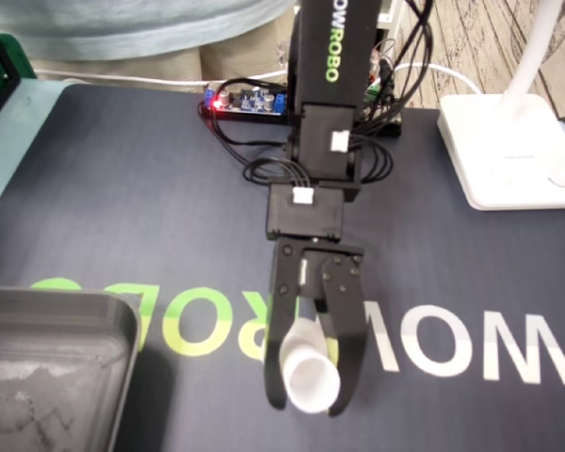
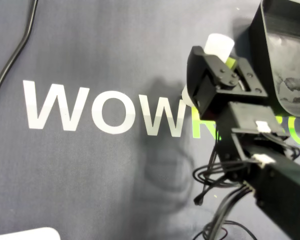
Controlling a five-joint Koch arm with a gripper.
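Pincer [image 1: 311, 403] closed to a narrow gap around a white tube [image 1: 311, 372], one jaw on each side; the tube's open end faces the fixed camera. In the overhead view the tube [image 2: 219, 44] pokes out past the pincer [image 2: 220, 57], above the mat's lettering. Whether it touches the mat [image 1: 122, 207] cannot be told.

Grey tray [image 1: 56, 320] near, at the fixed view's lower left. White lamp base [image 1: 508, 151] well apart, upper right. Circuit board [image 1: 245, 101] with a red light sits behind the arm, loose wires [image 1: 264, 169] beside it. Nothing lies between tube and tray.
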